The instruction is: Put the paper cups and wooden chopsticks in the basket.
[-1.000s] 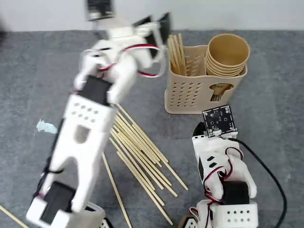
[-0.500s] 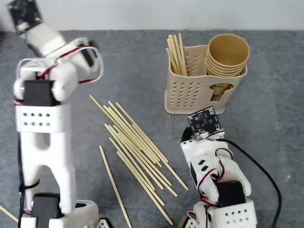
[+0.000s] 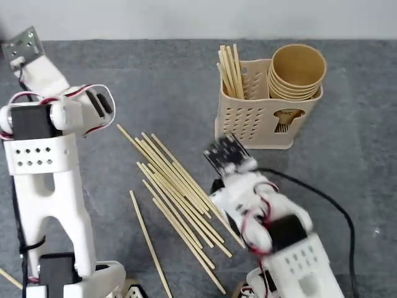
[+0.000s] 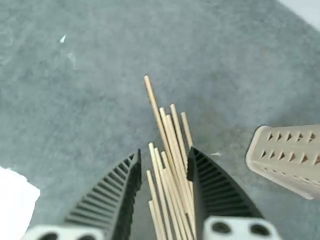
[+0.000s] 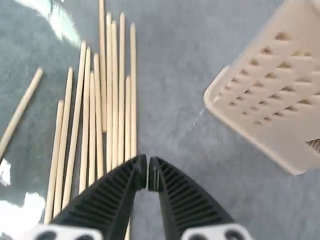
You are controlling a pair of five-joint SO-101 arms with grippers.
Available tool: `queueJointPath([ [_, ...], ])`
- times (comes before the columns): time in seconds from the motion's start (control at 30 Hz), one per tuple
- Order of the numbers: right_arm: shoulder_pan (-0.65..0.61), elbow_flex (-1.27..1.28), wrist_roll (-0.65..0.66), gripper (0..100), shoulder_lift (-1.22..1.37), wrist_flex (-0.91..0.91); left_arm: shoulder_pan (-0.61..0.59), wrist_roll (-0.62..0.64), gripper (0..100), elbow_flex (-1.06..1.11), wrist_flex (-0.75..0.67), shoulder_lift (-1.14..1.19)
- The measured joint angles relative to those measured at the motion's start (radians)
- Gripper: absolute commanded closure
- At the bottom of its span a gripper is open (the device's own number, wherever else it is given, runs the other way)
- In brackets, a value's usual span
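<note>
A tan perforated basket (image 3: 248,121) stands at the back right, with a stack of paper cups (image 3: 299,67) in one compartment and a few wooden chopsticks (image 3: 229,69) upright in the other. Many loose chopsticks (image 3: 177,189) lie fanned on the grey mat. My left gripper (image 4: 165,151) hangs open high above the far end of the pile, nothing in it; in the high view it is at the left (image 3: 100,104). My right gripper (image 5: 148,161) is shut and empty, above the mat beside the middle of the pile's right side, with the basket (image 5: 280,85) off to one side.
One chopstick (image 3: 149,245) lies apart near the front, and another (image 3: 9,279) pokes in at the front left corner. The right arm's black cable (image 3: 329,205) loops across the mat on the right. A white scrap (image 4: 15,195) lies on the mat under the left arm.
The left arm swung from beside the basket over to the far left and came down. The right arm turned left, from facing the basket toward the chopstick pile.
</note>
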Motion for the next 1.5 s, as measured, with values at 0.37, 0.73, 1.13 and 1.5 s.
queueJointPath([
  [0.37,-0.034,-0.328,0.005,88.0,0.695,-0.064,-0.051,-0.031,91,0.365,-0.163,-0.012],
  [0.73,-0.04,-0.473,0.038,86.2,1.019,-0.12,-0.049,-0.091,92,0.905,-0.474,-0.669],
  [1.13,-0.087,-0.535,0.048,86.2,1.178,-0.161,-0.124,-0.186,92,1.419,-0.549,-1.25],
  [1.5,-0.089,-0.549,0.048,88.3,1.241,-0.23,-0.23,-0.278,92,1.746,-0.588,-1.583],
])
